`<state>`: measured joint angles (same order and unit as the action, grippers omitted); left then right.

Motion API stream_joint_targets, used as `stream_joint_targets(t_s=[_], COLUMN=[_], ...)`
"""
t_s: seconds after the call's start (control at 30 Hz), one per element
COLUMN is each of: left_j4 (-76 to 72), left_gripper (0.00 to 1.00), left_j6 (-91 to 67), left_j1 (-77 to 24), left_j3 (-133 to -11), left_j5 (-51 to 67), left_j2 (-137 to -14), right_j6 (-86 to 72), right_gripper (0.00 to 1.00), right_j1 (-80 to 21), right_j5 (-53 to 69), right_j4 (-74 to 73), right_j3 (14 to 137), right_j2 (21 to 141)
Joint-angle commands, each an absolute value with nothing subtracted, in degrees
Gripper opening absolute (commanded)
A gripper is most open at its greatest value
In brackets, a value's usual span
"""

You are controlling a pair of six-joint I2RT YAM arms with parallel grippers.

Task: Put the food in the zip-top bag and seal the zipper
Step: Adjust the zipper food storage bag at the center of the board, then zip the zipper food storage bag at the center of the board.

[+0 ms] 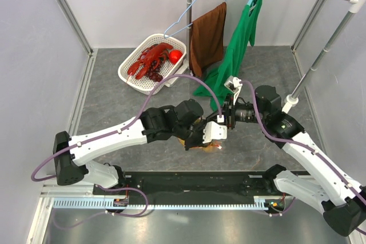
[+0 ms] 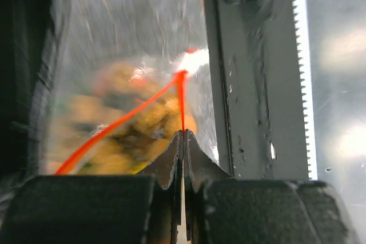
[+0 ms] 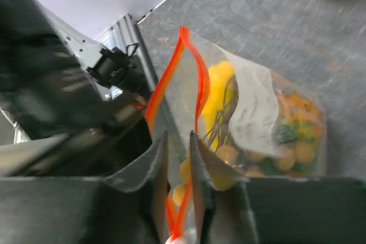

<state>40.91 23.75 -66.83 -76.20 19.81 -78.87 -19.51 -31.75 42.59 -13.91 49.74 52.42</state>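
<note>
Hold left gripper [image 2: 183, 136] pinched shut on the zipper [image 3: 202, 84] and draw right gripper [image 3: 178, 141], fingers narrow about the strip, slowly along it, pressing the gaping halves together without tearing the zip-top bag [image 3: 251, 112], hung between both with the food [image 3: 297, 141] inside. Below, grey table [image 1: 114, 107]; behind, white basket [image 1: 130, 78] and hanging green cloth [image 1: 240, 44]

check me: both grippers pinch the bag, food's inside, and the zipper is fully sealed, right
Not sealed: the right wrist view shows the zipper strips gaping apart. The left gripper and right gripper do pinch the zip-top bag, food inside.
</note>
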Motion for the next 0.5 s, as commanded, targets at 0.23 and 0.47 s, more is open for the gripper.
stream_joint_targets(t_s=[0.23, 0.47], left_j4=[30.9, 31.9], left_gripper=[0.02, 0.02], left_j6=[11.1, 12.1], left_j1=[-55.8, -52.3], left_j3=[-74.4, -77.2], left_j5=[24.5, 29.2], left_j2=[-77.7, -77.3], right_j6=[-3.8, 6.5], right_gripper=[0.86, 0.82], right_j1=[-31.3, -30.3], right_j5=[31.0, 26.5], right_j4=[-25.0, -35.5], right_j3=[58.0, 62.0], right_j2=[48.2, 44.3])
